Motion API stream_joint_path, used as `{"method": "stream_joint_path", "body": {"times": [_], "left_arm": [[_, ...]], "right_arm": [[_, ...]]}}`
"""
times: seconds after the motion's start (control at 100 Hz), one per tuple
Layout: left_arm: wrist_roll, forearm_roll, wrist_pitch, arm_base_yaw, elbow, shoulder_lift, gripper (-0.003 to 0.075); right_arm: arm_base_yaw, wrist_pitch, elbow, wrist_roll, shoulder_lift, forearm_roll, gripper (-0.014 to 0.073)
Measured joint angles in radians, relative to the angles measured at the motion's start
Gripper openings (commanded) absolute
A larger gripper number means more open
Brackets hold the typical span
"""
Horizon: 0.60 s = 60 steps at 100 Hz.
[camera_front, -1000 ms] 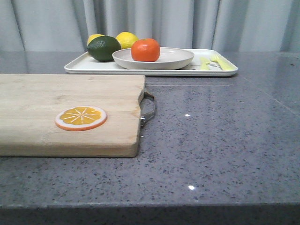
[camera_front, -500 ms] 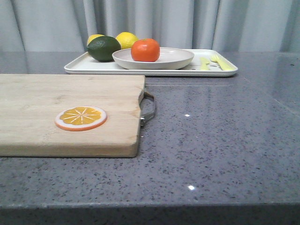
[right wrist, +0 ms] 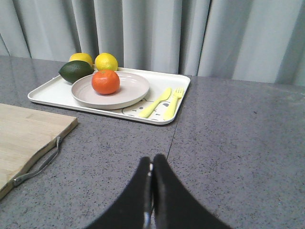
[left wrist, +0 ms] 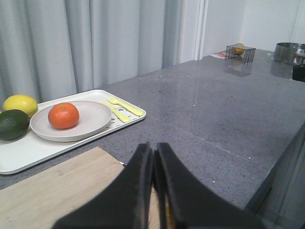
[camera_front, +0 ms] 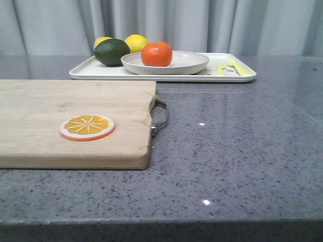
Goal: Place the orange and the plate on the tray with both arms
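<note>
Grey counter: glossy orange [camera_front: 156,54] sits on off-white plate [camera_front: 189,64], both claws pressed closed, empty

Front view looks low across the table; both wrist views share the tray [camera_front: 161,74].

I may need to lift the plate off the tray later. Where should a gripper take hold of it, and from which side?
Probably by the raised rim of the plate on its right side, coming in low from the right. The orange sits left of center, and the dark green fruit crowds the far left, while the tray beside that edge is nearly bare before the yellow cutlery.
</note>
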Motion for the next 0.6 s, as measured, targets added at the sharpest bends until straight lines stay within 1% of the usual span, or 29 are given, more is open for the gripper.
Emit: {"method": "stream_joint_path", "body": {"times": [0.6], "left_arm": [[0.0, 0.0, 0.0, 0.0, 0.011, 0.0, -0.002]], "right_arm": [[0.0, 0.008, 0.0, 0.0, 0.0, -0.001, -0.0068]]}}
